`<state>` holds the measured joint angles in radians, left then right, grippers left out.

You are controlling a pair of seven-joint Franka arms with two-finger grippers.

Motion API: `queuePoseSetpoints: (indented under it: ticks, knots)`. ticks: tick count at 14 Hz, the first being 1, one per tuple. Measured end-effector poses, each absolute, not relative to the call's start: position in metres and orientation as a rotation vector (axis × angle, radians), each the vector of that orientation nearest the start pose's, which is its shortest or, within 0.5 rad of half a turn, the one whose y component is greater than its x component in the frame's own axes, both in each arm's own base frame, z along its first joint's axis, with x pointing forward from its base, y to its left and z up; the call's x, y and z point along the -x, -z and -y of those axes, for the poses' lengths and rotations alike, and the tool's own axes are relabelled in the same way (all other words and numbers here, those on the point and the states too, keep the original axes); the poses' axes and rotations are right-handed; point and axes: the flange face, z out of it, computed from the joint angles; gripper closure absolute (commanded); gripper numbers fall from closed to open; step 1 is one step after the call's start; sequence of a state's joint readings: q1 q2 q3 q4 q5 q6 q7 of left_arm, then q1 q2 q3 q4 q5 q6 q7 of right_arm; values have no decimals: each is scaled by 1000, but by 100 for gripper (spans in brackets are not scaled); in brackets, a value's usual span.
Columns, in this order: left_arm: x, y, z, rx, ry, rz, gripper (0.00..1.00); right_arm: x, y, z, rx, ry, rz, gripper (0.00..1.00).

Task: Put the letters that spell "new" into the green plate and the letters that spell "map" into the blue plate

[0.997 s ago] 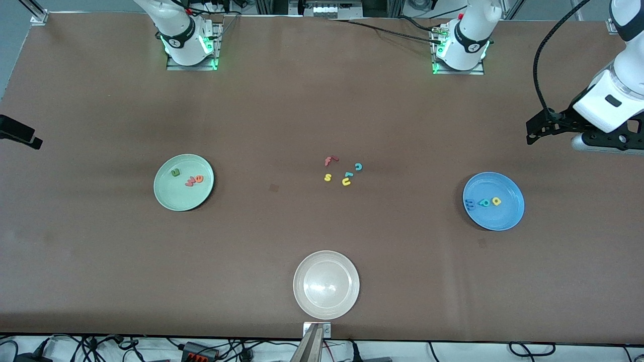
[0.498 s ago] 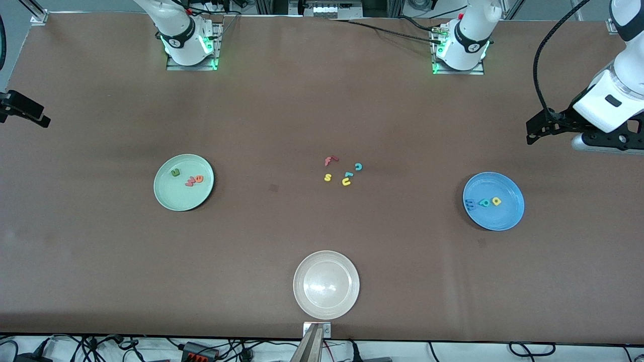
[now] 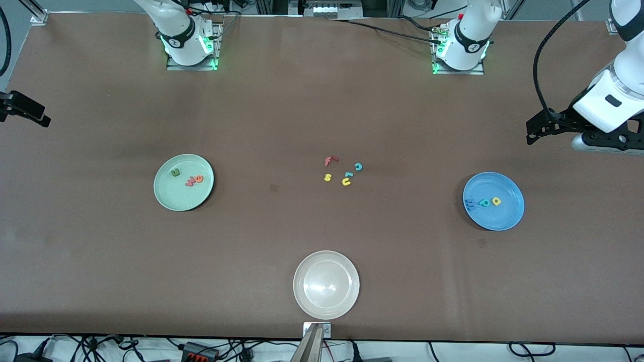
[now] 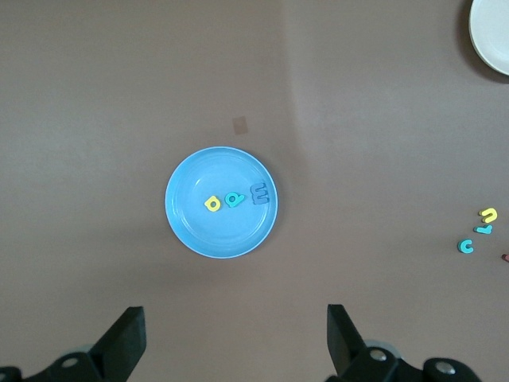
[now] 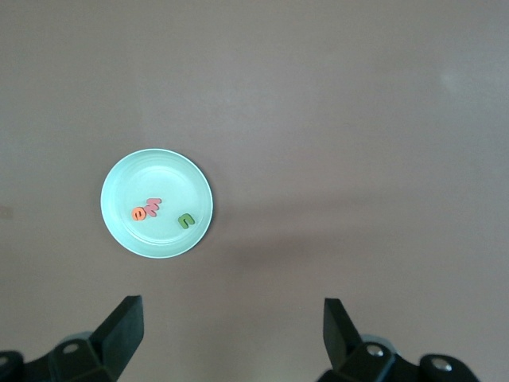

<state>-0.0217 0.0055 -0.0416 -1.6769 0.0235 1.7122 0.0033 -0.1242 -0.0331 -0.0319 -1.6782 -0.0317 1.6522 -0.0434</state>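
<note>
All 3 "new" letters (image 3: 188, 178) lie in the green plate (image 3: 168, 196) and all 3 "map" letters (image 3: 483, 202) in the blue plate (image 3: 495, 221), while the left gripper (image 4: 231, 338) and right gripper (image 5: 231, 334) hang wide open and empty high over the table's 2 end edges, each well clear of its plate.

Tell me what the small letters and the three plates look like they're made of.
The letters look like soft matte foam: flat colours, thick cut edges, no glare. The green plate and blue plate look like smooth moulded plastic with a faint sheen. The whitish-beige plate is glossier, with bright reflections in its middle, so plastic or melamine, possibly glazed ceramic.
</note>
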Motion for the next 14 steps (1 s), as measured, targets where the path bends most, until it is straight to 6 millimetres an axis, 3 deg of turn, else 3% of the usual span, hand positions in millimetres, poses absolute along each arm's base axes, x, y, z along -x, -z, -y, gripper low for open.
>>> queuePoseSetpoints:
  ticks: [14]
  knots:
    - [-565, -583, 34, 3117, 47, -109, 0, -546, -595, 90, 3169, 17, -176, 0]
